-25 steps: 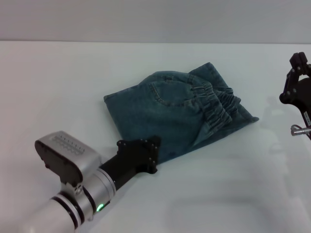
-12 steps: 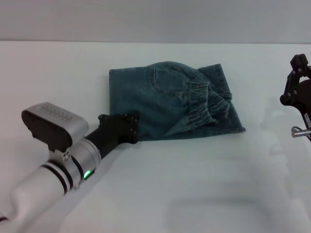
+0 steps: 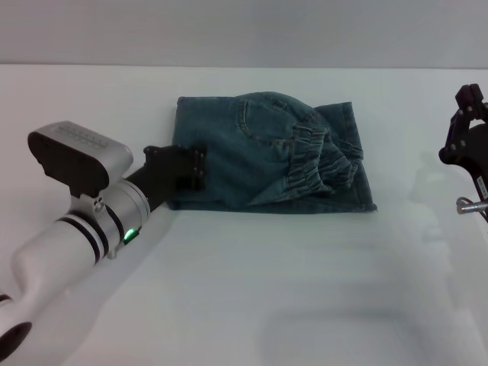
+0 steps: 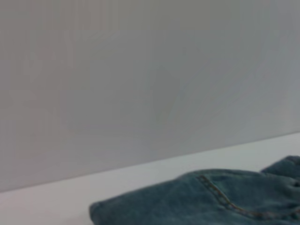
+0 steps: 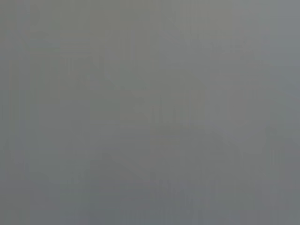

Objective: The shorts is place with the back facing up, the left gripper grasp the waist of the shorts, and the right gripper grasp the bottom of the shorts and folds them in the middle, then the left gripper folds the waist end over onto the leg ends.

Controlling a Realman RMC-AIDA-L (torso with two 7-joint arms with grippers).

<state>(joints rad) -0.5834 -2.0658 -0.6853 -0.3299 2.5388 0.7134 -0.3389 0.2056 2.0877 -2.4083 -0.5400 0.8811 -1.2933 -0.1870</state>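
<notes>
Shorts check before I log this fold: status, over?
Left gripper at the left edge of the folded shorts. Waist of the shorts on top. Right gripper parked right. Nothing in the way.

shorts (image 3: 267, 160) mid-table (image 3: 244, 305), left tool (image 3: 179, 174) at their left edge, right tool (image 3: 465, 130) far right

My left gripper (image 3: 183, 169): matt black, plastic-looking. Shorts (image 3: 267, 156): faded denim cloth, puckered waist (image 3: 320, 164). Table (image 3: 305, 290): smooth white, slight sheen.
</notes>
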